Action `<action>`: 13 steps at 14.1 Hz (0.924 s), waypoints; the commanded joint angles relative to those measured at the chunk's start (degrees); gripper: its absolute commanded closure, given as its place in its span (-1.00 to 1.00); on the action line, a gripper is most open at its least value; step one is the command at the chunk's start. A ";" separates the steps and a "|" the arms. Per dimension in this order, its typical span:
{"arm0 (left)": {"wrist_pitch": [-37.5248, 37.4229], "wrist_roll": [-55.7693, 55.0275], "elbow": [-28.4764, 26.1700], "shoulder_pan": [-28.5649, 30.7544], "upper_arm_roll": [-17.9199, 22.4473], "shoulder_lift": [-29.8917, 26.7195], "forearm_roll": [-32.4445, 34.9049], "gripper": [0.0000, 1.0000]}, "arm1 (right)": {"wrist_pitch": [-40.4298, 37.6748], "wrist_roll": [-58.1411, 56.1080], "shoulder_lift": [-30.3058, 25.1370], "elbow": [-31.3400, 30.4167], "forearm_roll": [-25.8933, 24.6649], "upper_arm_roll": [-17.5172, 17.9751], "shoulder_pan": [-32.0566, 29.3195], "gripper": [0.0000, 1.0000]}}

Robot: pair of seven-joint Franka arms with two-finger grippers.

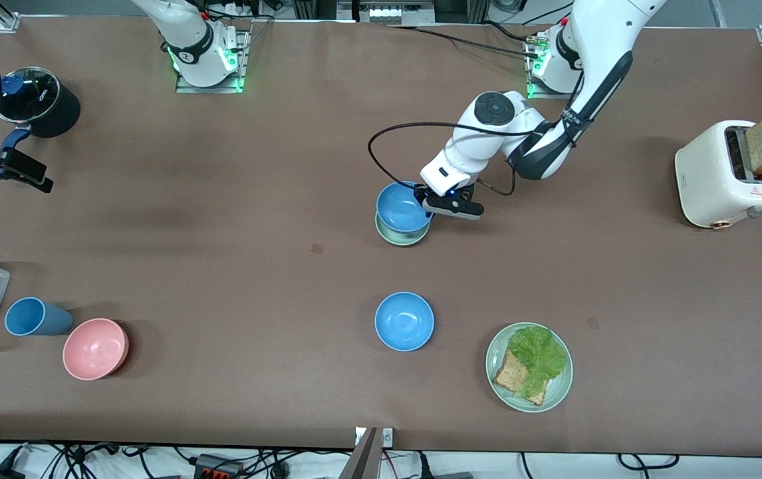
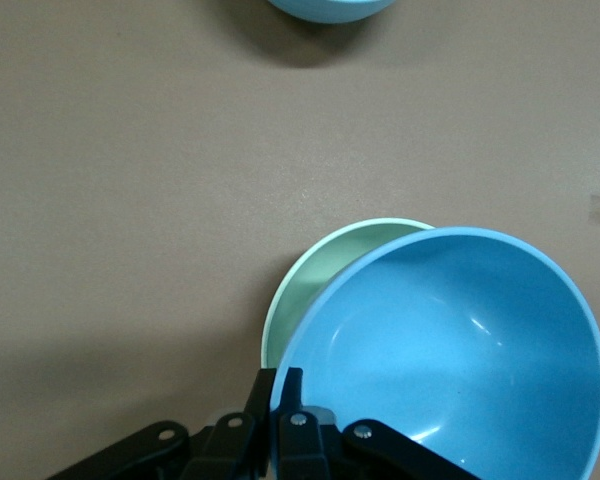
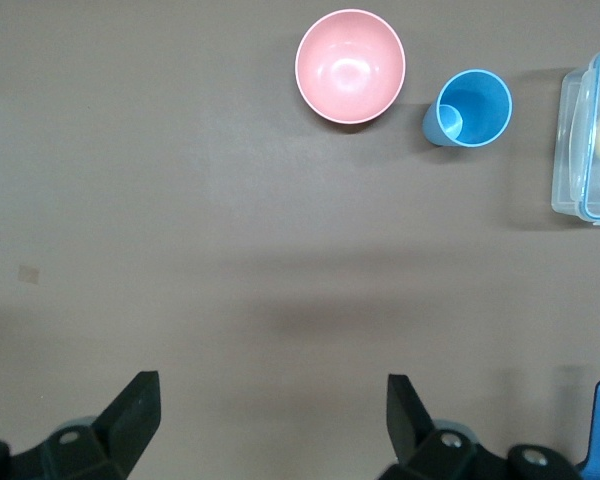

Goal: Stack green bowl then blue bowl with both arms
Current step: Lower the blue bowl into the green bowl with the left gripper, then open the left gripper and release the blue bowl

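Pink bowl beside blue cup; toaster holding bread; plate with bread, seemingly lettuce.

Glossy smooth blue bowl, green bowl; matt brown table.

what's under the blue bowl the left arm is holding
The green bowl sits under the held blue bowl, which the left end effector grips by its rim. Only a crescent of green rim shows; the rest is covered, so whether the bowls touch can't be seen.
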 commanded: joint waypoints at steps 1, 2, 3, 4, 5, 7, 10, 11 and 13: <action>-0.07 -1.46 2.19 -0.32 0.86 0.95 2.39 0.20 | -0.66 0.32 -0.65 0.07 -0.67 0.21 0.16 -1.00; -0.16 -1.46 2.55 0.64 0.86 0.95 2.39 0.02 | -0.66 0.32 -0.65 0.07 -0.67 0.21 0.16 -1.00; -0.77 -1.46 2.55 1.17 0.77 0.60 2.39 0.01 | -0.83 0.32 -0.65 0.07 -0.58 0.21 0.16 -1.00; -2.43 -1.55 2.64 1.35 0.51 -0.10 2.30 0.01 | -0.92 0.32 -0.74 0.07 -0.50 0.21 0.16 -1.00; -5.06 -2.33 3.60 1.35 0.16 -1.33 1.78 0.01 | -1.01 0.23 -0.74 0.07 -0.58 0.21 0.16 -1.00; -14.17 -3.83 7.80 1.53 -1.50 -3.09 1.60 0.00 | -1.01 0.23 -0.74 0.07 -0.67 0.30 0.33 -1.00; -24.66 -3.22 14.84 5.73 -6.50 -3.27 -0.07 0.01 | -1.01 0.32 -0.74 0.07 -0.32 0.13 0.25 -1.00; -25.21 -3.04 15.03 8.44 -8.61 -3.27 -0.07 0.00 | -1.01 0.32 -0.74 0.07 -0.32 0.21 0.33 -1.00; -25.30 -0.43 14.94 15.91 -14.23 -2.75 -0.07 -0.22 | -1.01 0.32 -0.74 0.07 -0.32 0.21 0.33 -1.00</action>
